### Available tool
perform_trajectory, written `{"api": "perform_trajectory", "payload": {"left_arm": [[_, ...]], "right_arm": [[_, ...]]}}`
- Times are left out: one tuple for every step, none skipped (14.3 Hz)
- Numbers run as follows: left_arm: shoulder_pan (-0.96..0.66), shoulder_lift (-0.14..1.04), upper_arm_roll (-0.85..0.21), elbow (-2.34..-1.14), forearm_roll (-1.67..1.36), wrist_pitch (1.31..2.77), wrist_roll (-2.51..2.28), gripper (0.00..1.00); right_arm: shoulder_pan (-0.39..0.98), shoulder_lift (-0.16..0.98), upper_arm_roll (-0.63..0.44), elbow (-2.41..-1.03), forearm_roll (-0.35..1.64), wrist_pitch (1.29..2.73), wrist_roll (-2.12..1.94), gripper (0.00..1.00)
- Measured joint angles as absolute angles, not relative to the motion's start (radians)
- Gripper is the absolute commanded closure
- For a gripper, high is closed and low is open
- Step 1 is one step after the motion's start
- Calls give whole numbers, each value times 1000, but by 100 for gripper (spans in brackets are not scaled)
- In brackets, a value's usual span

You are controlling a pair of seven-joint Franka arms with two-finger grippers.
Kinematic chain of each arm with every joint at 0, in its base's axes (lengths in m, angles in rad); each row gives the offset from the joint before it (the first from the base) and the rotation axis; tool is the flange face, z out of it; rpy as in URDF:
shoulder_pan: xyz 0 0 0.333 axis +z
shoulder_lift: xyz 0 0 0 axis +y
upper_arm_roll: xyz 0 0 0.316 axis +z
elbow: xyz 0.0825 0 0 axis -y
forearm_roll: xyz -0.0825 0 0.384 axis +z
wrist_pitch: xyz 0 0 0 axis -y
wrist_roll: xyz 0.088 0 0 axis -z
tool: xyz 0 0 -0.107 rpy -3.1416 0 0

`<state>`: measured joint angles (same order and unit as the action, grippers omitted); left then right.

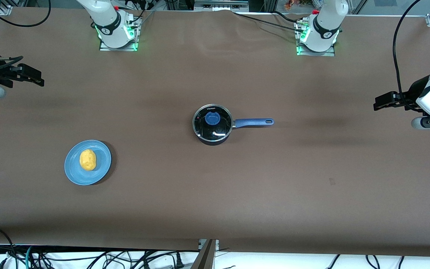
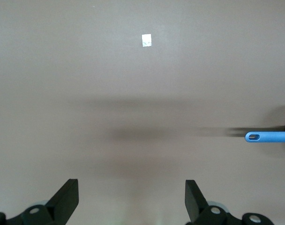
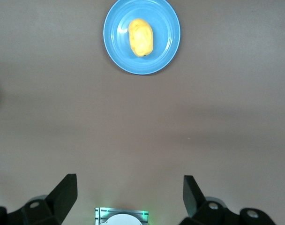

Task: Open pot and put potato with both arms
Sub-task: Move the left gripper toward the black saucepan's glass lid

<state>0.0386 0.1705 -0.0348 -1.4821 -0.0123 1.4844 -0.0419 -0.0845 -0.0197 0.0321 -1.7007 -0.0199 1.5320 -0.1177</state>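
My right gripper (image 1: 39, 80) hangs in the air over the brown desk (image 1: 215, 194) at the right arm's end, and its black fingers (image 3: 63, 194) stand wide apart with nothing between them. In the right wrist view the small oval yellow-orange potato (image 3: 140, 37) lies in the middle of the flat round blue plate (image 3: 115, 47). On the desk that plate (image 1: 103, 164) sits toward the right arm's end, nearer to the front camera than the pot, with the potato (image 1: 87, 160) on it.

The small black saucepan (image 1: 212, 140) stands upright about mid-desk, well apart from the plate. Its round glass lid (image 1: 212, 120) with a blue knob is on it, so it is closed. Its long straight blue handle (image 1: 254, 122) points toward the left arm's end and has a hole at its tip.

My left gripper (image 1: 377, 104) hangs over the desk at the left arm's end, fingers (image 2: 67, 199) spread wide, empty. The left wrist view catches only the handle, a sliver of the pot's side and a small white scrap (image 2: 146, 40) on the desk.
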Motion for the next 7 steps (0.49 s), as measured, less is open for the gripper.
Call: {"api": "perform_trajectory", "payload": {"left_arm": [[39, 170, -35, -1482, -12, 1484, -42, 0], [39, 170, -35, -1482, -12, 1484, -42, 0], [39, 170, -35, -1482, -12, 1484, -42, 0], [39, 170, -35, -1482, -12, 1484, -42, 0], [39, 170, -35, -1482, -12, 1484, -42, 0], [38, 170, -35, -1482, -12, 1484, -42, 0], [38, 170, -35, -1482, -12, 1484, -42, 0]], "right_arm": [[-85, -20, 32, -1701, -20, 1533, -117, 0], [-85, -20, 30, -1701, -20, 1539, -117, 0], [-85, -20, 29, -1701, -20, 1549, -117, 0], [-85, -20, 27, -1701, -20, 1557, -117, 0], [-85, -20, 26, -1701, -20, 1568, -117, 0], [-85, -19, 22, -1701, -17, 1582, -117, 0], [-85, -19, 19, -1701, -13, 1592, -117, 0]]}}
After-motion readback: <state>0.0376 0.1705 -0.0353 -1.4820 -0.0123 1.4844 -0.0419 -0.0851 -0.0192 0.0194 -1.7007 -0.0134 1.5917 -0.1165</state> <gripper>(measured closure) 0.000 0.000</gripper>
